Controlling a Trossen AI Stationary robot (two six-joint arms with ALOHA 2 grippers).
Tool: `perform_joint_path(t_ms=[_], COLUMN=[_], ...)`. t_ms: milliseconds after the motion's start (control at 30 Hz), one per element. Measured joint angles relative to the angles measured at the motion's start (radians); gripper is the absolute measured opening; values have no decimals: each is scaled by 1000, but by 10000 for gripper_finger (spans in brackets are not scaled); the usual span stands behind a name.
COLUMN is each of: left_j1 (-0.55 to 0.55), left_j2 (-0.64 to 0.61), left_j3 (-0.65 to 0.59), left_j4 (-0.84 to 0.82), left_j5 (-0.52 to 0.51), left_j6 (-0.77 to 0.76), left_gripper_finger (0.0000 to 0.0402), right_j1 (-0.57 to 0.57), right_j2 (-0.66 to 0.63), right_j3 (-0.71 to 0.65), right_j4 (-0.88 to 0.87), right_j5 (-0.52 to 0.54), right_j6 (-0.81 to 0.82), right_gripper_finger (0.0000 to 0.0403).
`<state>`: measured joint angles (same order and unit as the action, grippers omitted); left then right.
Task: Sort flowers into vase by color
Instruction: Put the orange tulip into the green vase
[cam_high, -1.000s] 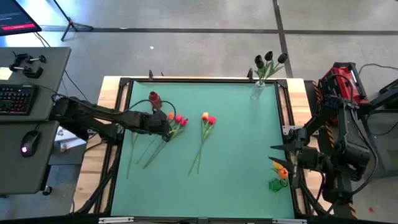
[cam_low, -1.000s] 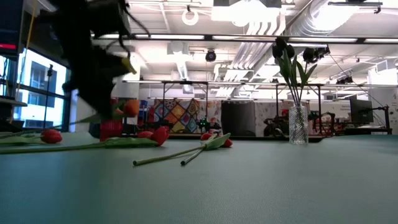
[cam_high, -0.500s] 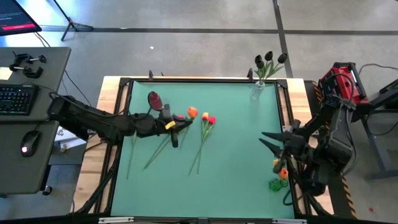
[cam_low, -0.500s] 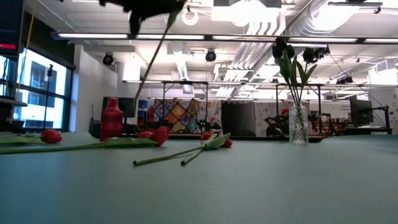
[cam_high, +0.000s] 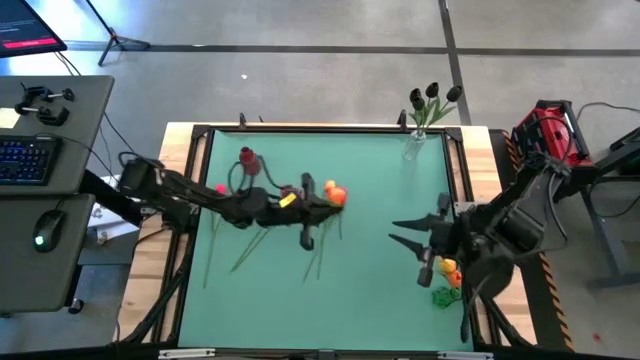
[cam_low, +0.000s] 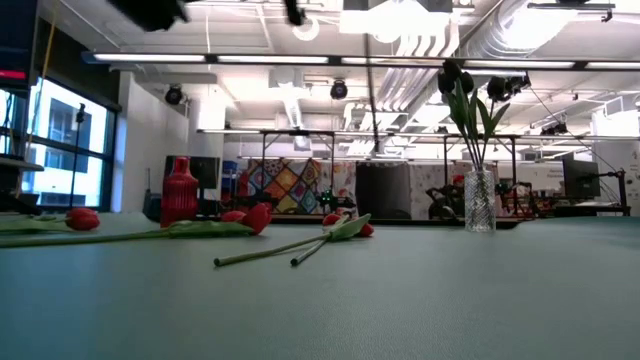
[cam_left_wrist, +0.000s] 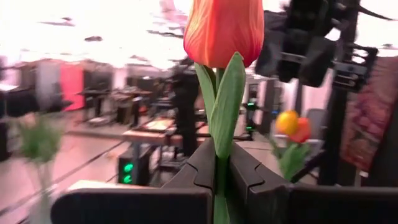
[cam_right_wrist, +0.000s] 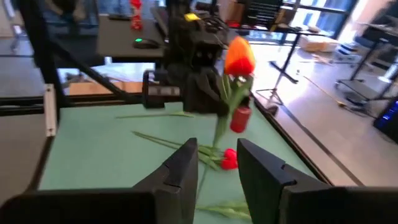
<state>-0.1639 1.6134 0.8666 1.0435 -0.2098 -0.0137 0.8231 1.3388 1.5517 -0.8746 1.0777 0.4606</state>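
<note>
At the left of the overhead frame your left arm reaches rightward across the green table (cam_high: 400, 190). Its left gripper (cam_high: 322, 196) sits just left of centre, pinched on the stem of an orange tulip (cam_high: 336, 195), head to the right and held above the mat. A red vase (cam_high: 247, 158) stands upper left of it, and loose flowers (cam_high: 245, 250) lie below the arm, stems slanting toward the lower left. At the upper right, a glass vase (cam_high: 414, 143) holds near-black tulips (cam_high: 432, 95). At right of centre your right gripper (cam_high: 410, 233) points left with fingers spread, holding nothing. Just lower right of it, orange tulips (cam_high: 452, 272) sit at the table's edge.
</note>
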Motion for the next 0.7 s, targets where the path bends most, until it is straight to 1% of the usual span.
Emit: perform_joint_path(t_ms=[67,167,267,367,600,700], left_j1=[-3,-11,-20,-22,-21,-21], left_j2=[55,121,165,195,251,274], left_j3=[66,152,208,238,289,318], left_j4=[1,-2,-6,-8,-1,1], left_j5=[54,116,145,170,179,204], left_j6=[19,41,61,54,44,44], left_gripper_finger=[0,0,0,0,0,0], right_j1=[-29,-70,-95,-99,-110,-130], right_j2=[0,0,0,0,0,0], right_j3=[0,0,0,0,-4,-25], right_j4=[51,77,79,81,102,130], right_j5=[-41,-89,-150,-216,-218,-221], right_j6=[-57,-100,-123,-129,-126,-129], right_gripper_finger=[113,136,158,173,177,177])
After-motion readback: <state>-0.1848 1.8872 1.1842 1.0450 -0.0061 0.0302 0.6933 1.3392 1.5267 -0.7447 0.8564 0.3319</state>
